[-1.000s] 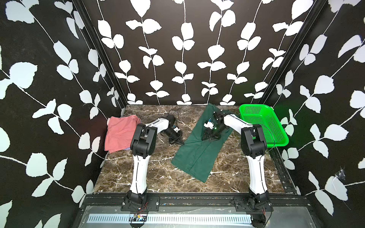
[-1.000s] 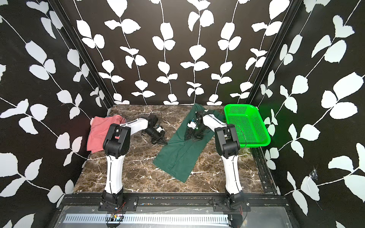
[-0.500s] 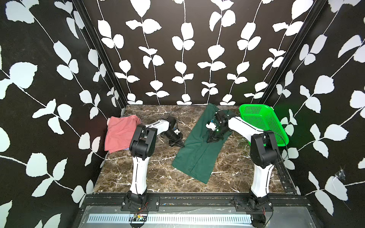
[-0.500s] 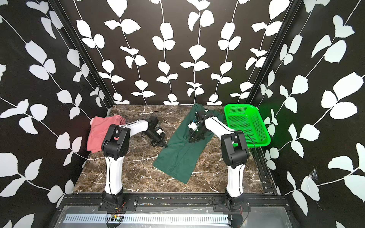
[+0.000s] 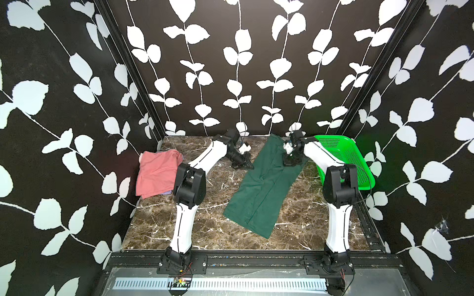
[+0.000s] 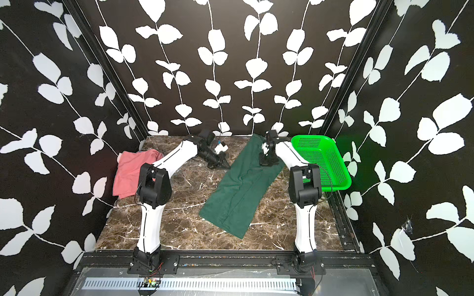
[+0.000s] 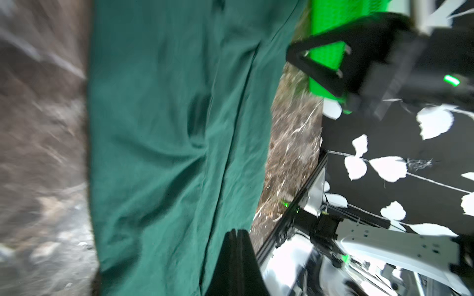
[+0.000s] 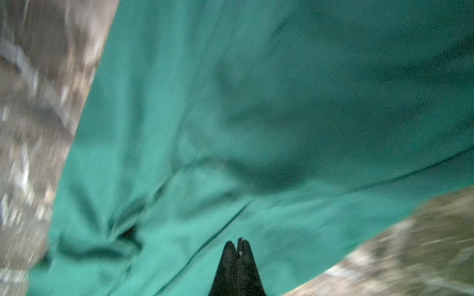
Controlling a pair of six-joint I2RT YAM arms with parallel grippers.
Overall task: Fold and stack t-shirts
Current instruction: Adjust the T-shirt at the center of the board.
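The dark green t-shirt (image 5: 261,189) (image 6: 238,189) lies as a long folded strip running diagonally from the back wall toward the front of the marble table. My left gripper (image 5: 249,166) (image 7: 237,232) is shut and empty, low at the strip's left edge. Over the strip's far right part, my right gripper (image 5: 291,163) (image 8: 237,243) hovers with its jaws pressed together and no cloth visibly pinched. The salmon-pink t-shirt (image 5: 156,171) lies folded at the far left. A sliver of a lavender t-shirt (image 5: 168,192) peeks from under it.
A bright green perforated basket (image 5: 343,159) (image 6: 323,159) stands tilted against the right wall, close behind my right arm. Black leaf-patterned walls close in three sides. A black rail (image 5: 256,258) runs along the table's front edge.
My right gripper has gone from open to shut above the green t-shirt. The right arm's elbow has swung right toward the basket. The left arm has stretched further back.
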